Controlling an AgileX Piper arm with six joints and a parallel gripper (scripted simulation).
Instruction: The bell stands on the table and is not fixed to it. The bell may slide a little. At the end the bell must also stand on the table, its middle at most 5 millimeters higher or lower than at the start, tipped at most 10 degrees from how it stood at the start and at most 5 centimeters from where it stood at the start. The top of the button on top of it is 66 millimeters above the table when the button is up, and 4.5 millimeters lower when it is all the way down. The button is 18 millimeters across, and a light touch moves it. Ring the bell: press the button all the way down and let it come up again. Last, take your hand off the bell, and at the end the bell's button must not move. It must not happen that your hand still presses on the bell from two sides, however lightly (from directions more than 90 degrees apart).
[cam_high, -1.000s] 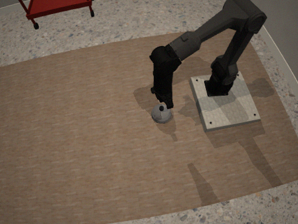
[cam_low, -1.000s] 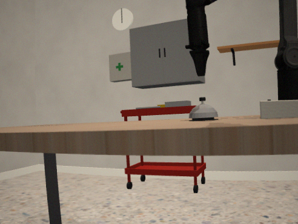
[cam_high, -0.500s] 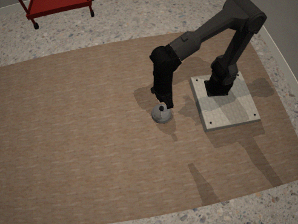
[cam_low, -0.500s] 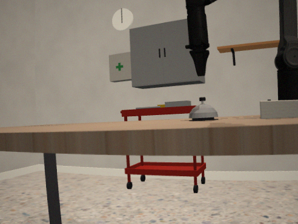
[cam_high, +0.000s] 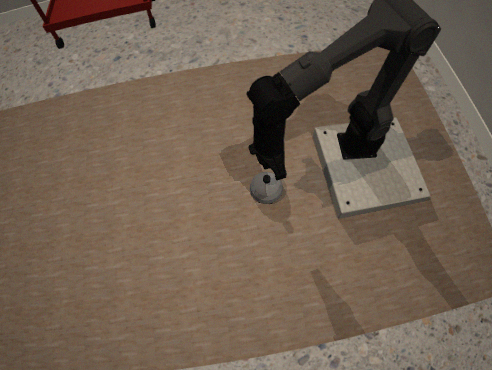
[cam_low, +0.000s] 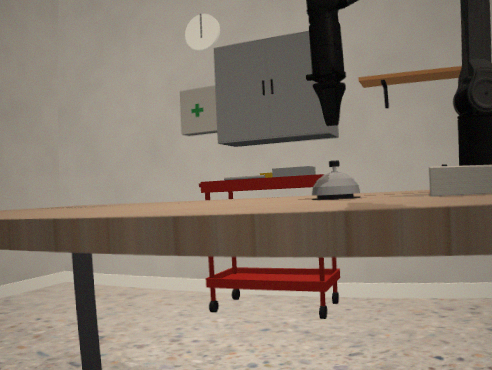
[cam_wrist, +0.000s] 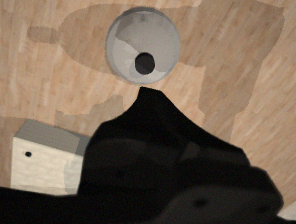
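Note:
The grey dome bell (cam_high: 267, 188) stands upright on the wooden table, left of the arm's base. Its black button (cam_high: 266, 178) is up and uncovered. The bell also shows in the side view (cam_low: 336, 185) with the button (cam_low: 334, 164) on top, and in the wrist view (cam_wrist: 143, 46) with the button (cam_wrist: 144, 63) dark in the middle. My gripper (cam_low: 331, 121) is shut and empty, pointing down. Its tip hangs well above the button, apart from the bell. In the top view the gripper's tip (cam_high: 279, 175) overlaps the bell's right edge. In the wrist view the tip (cam_wrist: 146, 91) sits just below the button.
The arm's base plate (cam_high: 370, 167) lies on the table right of the bell. A red cart (cam_low: 272, 235) stands on the floor behind the table. A grey cabinet (cam_low: 270, 90) and a shelf (cam_low: 410, 76) hang on the back wall.

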